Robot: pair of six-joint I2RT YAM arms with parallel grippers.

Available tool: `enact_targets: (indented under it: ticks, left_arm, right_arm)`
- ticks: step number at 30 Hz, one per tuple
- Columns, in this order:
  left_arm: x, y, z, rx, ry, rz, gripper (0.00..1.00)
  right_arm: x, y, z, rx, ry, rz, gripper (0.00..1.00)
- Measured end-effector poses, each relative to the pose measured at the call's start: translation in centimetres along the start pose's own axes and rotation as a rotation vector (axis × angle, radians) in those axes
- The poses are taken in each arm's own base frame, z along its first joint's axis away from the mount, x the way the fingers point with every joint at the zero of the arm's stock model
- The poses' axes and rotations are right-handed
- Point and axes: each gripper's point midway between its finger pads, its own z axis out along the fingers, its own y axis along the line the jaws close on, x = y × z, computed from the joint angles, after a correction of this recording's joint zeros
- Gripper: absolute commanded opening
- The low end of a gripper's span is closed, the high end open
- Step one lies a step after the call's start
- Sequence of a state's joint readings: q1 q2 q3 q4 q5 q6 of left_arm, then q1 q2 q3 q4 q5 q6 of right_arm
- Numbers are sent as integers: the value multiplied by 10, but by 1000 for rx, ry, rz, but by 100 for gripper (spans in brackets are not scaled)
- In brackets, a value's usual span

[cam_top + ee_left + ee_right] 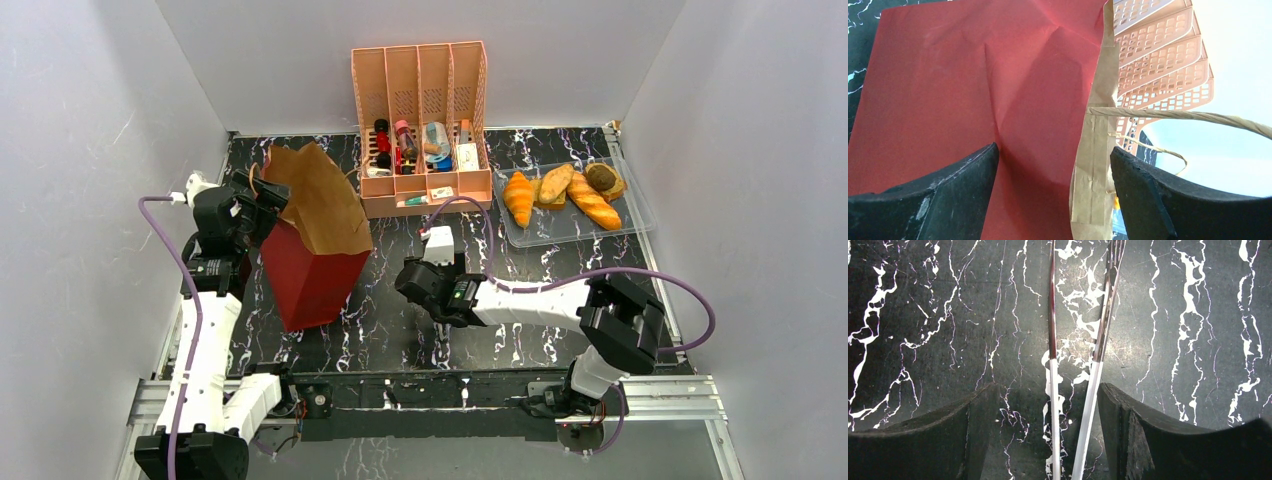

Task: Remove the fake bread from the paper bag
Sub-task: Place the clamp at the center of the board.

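The paper bag (318, 235), brown kraft on top and red below, stands at the left of the table. My left gripper (266, 204) is open at the bag's upper left edge. In the left wrist view the bag's red wall (973, 75) and kraft rim strip lie between the spread fingers of that gripper (1053, 150), which grip nothing. The fake bread lies in a clear tray (560, 232) at the back right: a croissant (519, 197), a baguette (592, 203) and brown slices (556, 184). My right gripper (412, 283) is open and empty, low over the table's middle.
A pink slotted organizer (420, 130) with small bottles and boxes stands at the back centre, just right of the bag. Two thin white-handled utensils (1053, 340) lie on the marble top under my right gripper (1048, 387). A bag handle (1198, 117) loops out to the right.
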State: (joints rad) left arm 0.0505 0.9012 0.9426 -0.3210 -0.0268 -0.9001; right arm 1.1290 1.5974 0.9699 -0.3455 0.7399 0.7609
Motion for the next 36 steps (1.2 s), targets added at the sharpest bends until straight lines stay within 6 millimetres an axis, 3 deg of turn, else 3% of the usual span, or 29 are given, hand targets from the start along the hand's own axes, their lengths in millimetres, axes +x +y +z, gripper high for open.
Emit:
enact_targets:
  ticks: [7,11,15,18,26,31,36]
  left_arm:
    - [8,7,1,-1,17,-1,74]
    - [10,5,0,13,25,0,74]
    - [10,0,0,37,28,7,74]
    - [13,-1,0,48,40,12,73]
    - [18,0,1,60,58,24,73]
    - [19,-2,0,70,64,29,73]
    - [19,-2,0,72,67,39,73]
  right_arm:
    - [2,-4,-3,15,2,-20,69]
    - [-5,-6,-14,11,-18,-24,69]
    - [-32,5,-37,-42,-74,11,69]
    - [-65,25,-62,-114,-138,53,69]
    - [-124,60,-98,-223,-235,126,68]
    - [-150,86,-99,-248,-270,147,67]
    - [-154,102,-83,-232,-264,124,67]
